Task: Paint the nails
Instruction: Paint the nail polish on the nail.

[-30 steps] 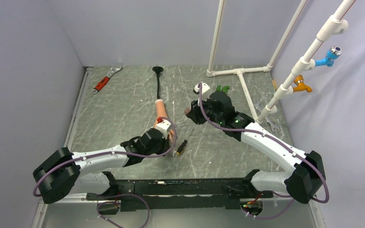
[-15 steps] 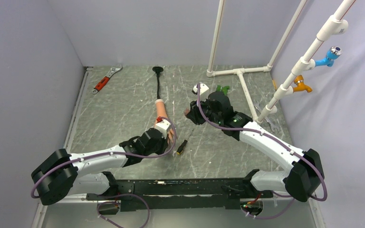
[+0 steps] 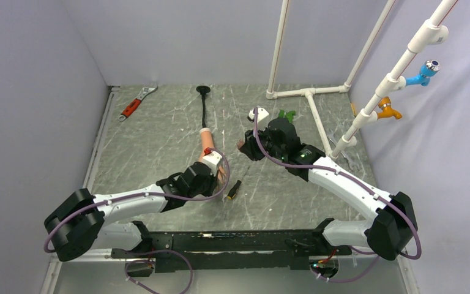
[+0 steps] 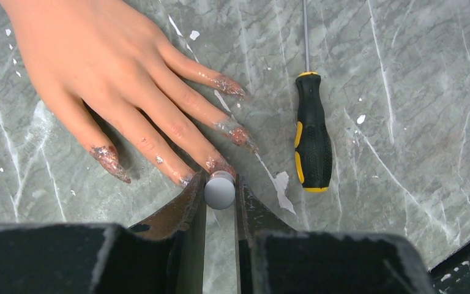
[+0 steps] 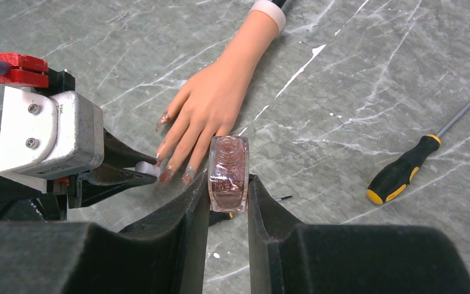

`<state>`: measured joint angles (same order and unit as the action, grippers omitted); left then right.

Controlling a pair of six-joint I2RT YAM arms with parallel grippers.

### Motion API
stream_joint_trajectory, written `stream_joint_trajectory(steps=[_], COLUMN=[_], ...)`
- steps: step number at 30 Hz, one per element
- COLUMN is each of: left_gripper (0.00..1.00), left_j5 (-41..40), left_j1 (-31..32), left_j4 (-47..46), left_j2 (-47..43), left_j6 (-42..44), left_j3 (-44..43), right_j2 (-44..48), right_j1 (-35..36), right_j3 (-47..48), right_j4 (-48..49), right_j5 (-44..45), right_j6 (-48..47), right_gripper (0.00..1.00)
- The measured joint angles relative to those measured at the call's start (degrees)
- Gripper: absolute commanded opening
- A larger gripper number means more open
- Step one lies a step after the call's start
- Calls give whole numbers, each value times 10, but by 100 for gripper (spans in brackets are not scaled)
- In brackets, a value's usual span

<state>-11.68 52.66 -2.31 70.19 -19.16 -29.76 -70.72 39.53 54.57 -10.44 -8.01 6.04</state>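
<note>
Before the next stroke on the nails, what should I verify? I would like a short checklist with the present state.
1. Left tool shut on grey brush cap: ok.
2. Right tool shut on polish bottle: ok.
3. Brush tip on the nails: cannot tell, hidden under the cap.
4. Every nail coated: cannot tell, glitter shows on several.
5. Screwdriver apart from mannequin hand: ok.

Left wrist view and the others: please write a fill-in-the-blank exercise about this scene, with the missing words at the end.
The mannequin hand, its nails glittery, lies palm ____.
The screwdriver beside it has a black and ____ handle.
In the top view, the red-handled wrench lies near the table's far ____ corner.
The right hand is shut on the polish bottle, the left hand on a round ____ cap.
Missing words: down, yellow, left, grey.
</note>
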Motion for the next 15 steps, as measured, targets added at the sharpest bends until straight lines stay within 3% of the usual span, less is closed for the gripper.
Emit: stream_joint_trajectory(steps=[15], left_gripper=[0], left_j5=[0], left_j1=[-13], left_j4=[0], left_j2=[22], left_j6=[7], left_j3=[-19], right_j2=[0], right_j1=[0], right_j3=[0], right_j4=[2], right_j5=[0], right_j6=[0], right_gripper=[0])
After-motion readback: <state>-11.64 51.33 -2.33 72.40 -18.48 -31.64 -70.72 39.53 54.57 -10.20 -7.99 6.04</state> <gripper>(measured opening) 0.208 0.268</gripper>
